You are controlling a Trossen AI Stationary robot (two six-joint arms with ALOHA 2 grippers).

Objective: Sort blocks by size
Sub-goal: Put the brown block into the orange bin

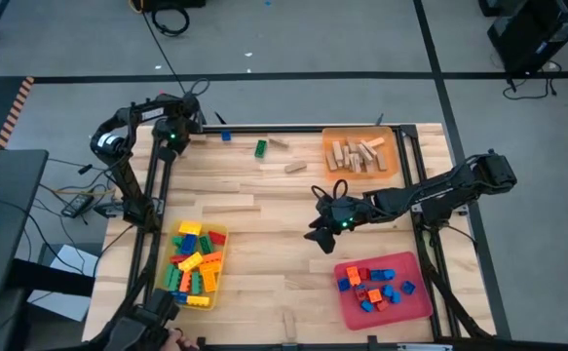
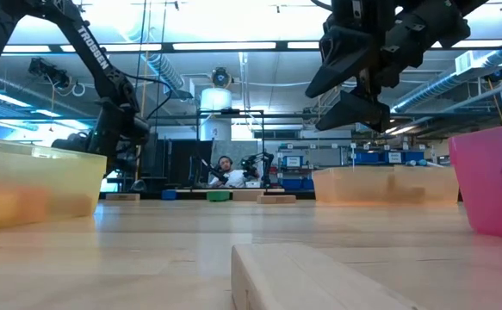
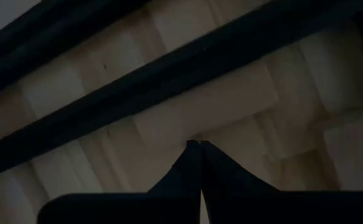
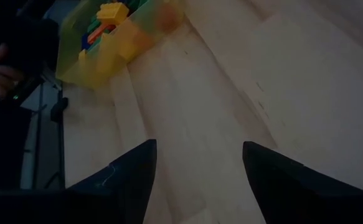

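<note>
Blocks lie sorted in three trays: big coloured ones in the yellow tray, small red, blue and orange ones in the red tray, wooden ones in the orange tray. A green block, a blue block and three wooden pieces lie loose on the worktop, beyond the fingers of the right gripper, which are spread, empty, between the trays. The left gripper has fingers pressed together at the far left corner.

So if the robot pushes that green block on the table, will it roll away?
Probably not. The green block looks boxy with flat sides, so it should slide rather than roll. It sits alone on smooth wood, so a push may send it skidding. It looks small, likely light.
</note>
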